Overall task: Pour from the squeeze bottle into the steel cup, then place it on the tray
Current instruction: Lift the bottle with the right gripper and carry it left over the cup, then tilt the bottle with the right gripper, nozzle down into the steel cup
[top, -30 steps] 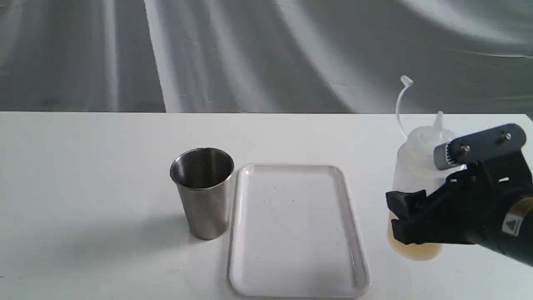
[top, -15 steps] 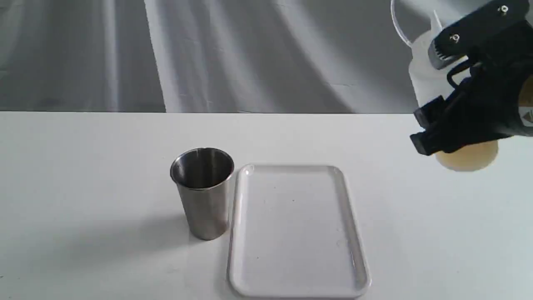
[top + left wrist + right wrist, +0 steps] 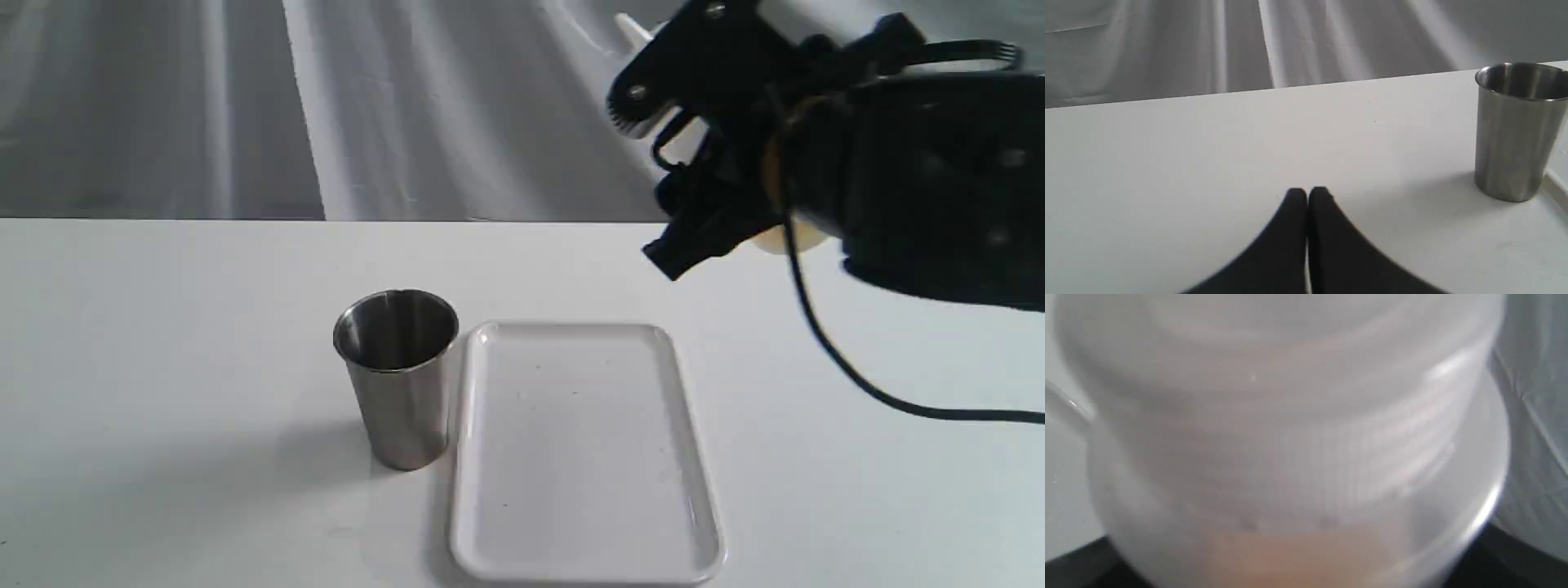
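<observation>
The right fingers (image 3: 663, 69) pinch the squeeze bottle (image 3: 1290, 437) in the air, above and beyond the tray's (image 3: 580, 457) far right corner. The steel cup (image 3: 397, 384) stands upright on the table (image 3: 163, 327), just left of the tray. The left fingers (image 3: 1290, 228), pressed together, hover over the table farther left of the tray.

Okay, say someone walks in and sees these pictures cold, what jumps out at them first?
First, the big black right gripper at the upper right of the exterior view, holding the squeeze bottle tilted in the air above the table. Next, the shiny steel cup standing upright near the middle of the white table, with the bare white tray lying close beside it on the right in that view.
</observation>
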Available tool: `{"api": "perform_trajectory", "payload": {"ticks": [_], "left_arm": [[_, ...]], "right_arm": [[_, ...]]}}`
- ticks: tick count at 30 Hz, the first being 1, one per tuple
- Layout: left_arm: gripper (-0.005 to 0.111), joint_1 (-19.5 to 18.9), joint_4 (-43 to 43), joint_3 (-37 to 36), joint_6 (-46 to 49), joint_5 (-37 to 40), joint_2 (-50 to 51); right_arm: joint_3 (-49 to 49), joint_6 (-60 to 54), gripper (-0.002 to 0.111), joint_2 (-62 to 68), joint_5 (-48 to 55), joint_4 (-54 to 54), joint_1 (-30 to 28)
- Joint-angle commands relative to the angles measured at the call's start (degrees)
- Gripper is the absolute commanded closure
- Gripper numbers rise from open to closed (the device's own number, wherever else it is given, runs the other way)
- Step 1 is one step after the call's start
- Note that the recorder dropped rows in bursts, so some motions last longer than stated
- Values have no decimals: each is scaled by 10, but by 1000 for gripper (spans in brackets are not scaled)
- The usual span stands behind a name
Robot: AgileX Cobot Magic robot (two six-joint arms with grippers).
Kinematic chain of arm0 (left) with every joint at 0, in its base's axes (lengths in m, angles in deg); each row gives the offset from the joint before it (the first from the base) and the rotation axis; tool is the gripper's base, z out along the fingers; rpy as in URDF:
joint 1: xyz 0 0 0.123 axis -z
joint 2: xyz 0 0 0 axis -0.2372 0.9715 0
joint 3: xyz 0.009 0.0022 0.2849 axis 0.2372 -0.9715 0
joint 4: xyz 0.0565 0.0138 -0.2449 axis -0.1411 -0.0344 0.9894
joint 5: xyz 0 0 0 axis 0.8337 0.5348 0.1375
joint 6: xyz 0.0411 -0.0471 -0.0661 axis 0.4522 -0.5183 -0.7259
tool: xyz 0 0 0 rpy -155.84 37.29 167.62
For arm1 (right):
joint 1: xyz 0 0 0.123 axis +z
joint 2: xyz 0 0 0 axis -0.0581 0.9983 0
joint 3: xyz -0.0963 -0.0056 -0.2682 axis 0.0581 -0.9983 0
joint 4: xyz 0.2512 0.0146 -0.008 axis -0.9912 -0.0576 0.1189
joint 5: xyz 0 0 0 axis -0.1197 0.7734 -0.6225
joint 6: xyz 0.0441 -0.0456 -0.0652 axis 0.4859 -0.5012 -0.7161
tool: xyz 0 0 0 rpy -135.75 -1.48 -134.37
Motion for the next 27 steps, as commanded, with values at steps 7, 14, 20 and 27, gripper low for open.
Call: {"api": "perform_trajectory", "payload": {"ticks": [7,14,20,27], "left_arm": [[107,-1,0,-3,-2,-4,-1],[107,-1,0,-3,-4,-4,-1],[107,-1,0,-3,-4,-4,-1],[107,-1,0,-3,-1,-4,-1]], "right_arm": [[88,9,95,129,113,118,79],[94,9,95,184,148,148,105],[94,10,95,207,169,180,114],[94,21,95,230,190,218,114]]}}
